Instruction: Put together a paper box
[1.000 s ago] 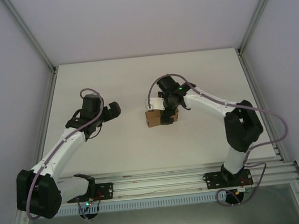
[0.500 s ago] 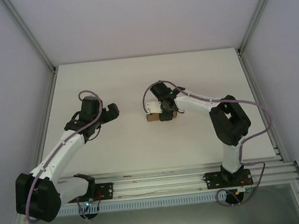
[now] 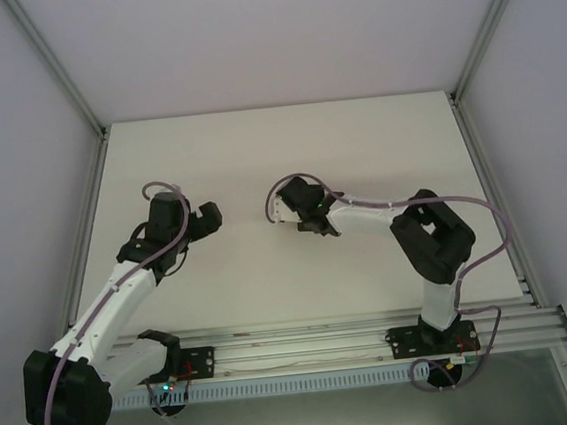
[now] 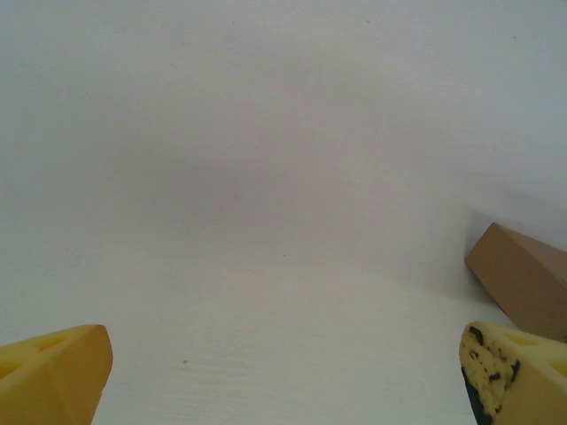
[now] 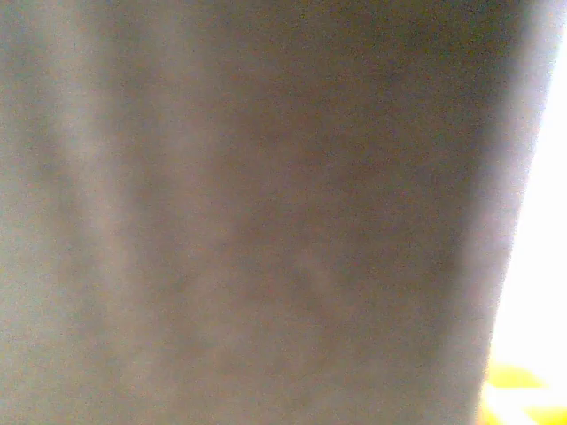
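Note:
The paper box (image 4: 524, 276) is plain brown cardboard; one corner of it lies on the white table at the right edge of the left wrist view. Its blurred brown surface (image 5: 266, 221) sits very close to the right wrist camera, with one yellow fingertip (image 5: 518, 390) at the lower right. From above, my right gripper (image 3: 302, 217) sits low over the box near the table's middle and covers it; the frames do not show whether its jaws grip. My left gripper (image 3: 207, 218) hangs to the left of the box, open, its yellow fingertips (image 4: 53, 372) wide apart over bare table.
The white table (image 3: 257, 145) has grey walls behind and at both sides, with metal frame posts (image 3: 59, 73) at the corners. An aluminium rail (image 3: 306, 346) carries both arm bases along the near edge. The right arm's elbow (image 3: 432, 238) is folded high to the right of the box.
My right gripper has slid left and down over the box, which now is covered from above, and its elbow has folded in. My left gripper has drifted slightly left, still open.

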